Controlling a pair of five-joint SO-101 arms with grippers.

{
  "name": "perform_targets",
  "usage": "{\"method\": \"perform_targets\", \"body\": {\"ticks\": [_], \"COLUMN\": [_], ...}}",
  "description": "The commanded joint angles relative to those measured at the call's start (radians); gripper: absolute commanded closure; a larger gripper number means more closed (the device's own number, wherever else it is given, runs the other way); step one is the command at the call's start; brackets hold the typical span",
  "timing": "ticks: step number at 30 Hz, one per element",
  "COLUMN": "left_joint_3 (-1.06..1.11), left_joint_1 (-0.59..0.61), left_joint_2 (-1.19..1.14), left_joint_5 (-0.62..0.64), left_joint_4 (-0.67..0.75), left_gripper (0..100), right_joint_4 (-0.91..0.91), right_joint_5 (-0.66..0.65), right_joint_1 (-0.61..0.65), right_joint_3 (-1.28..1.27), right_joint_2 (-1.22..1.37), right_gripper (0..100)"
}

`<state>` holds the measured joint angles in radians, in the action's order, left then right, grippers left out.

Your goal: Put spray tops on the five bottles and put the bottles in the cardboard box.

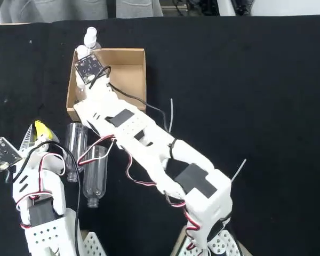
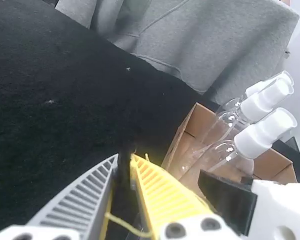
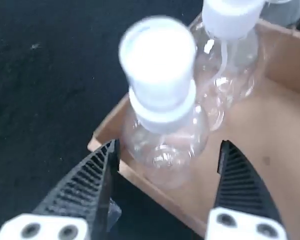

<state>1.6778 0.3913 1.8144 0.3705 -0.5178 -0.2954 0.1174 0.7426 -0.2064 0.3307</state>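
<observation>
Between the right fingers: a capped bottle (image 3: 162, 107) stands upright, its long axis pointing up at the wrist camera, white spray top uppermost.
Right gripper (image 3: 168, 144): fingers spread wide, one on each side of that bottle and apart from it; nothing is gripped.
Bottle's place: inside the cardboard box (image 1: 129, 77), in its near left corner, close against the wall.
Just beyond: a second capped bottle (image 3: 229, 60) stands upright just beside the first, farther along the left wall. The left wrist view shows three white spray tops grouped there.
Left gripper (image 2: 124, 162): grey and yellow fingers drawn almost together with a thin slit between, holding nothing. It hangs over the black table (image 1: 245, 80), near the box but apart from it.
Bottles without tops: a first uncapped bottle (image 1: 74, 146) and a second uncapped bottle (image 1: 95, 173) lie flat on the table between the two arms.
Their long axis: running from the box toward the arm bases, with the open necks toward the bases.
Nearer arm: the left gripper is just beside them; the right arm stretches over them to the box.
Likely next move: the right fingers should close on the bottle.
</observation>
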Motion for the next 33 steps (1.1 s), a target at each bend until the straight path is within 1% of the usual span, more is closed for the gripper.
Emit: {"method": "perform_targets", "body": {"ticks": [1, 12, 18, 25, 33], "left_joint_3": [0.022, 0.022, 0.022, 0.022, 0.022], "left_joint_1": [0.013, 0.12, 0.143, 0.143, 0.143], "left_joint_2": [0.009, 0.011, 0.011, 0.011, 0.011], "left_joint_5": [-0.011, -0.011, -0.011, -0.011, -0.011], "left_joint_4": [0.023, 0.06, 0.061, 0.061, 0.061], "left_gripper": [97, 97, 97, 97, 97], "right_joint_4": [-0.071, -0.238, -0.33, -0.454, -0.5], "right_joint_5": [0.006, 0.006, 0.011, 0.144, 0.305], "right_joint_1": [0.014, 0.02, 0.021, 0.08, 0.135], "right_joint_3": [0.004, -0.001, -0.001, -0.001, 0.001], "right_joint_2": [-0.15, -0.252, -0.306, -0.364, -0.361], "right_gripper": [73.3, 73.3, 73.3, 73.3, 73.3]}}
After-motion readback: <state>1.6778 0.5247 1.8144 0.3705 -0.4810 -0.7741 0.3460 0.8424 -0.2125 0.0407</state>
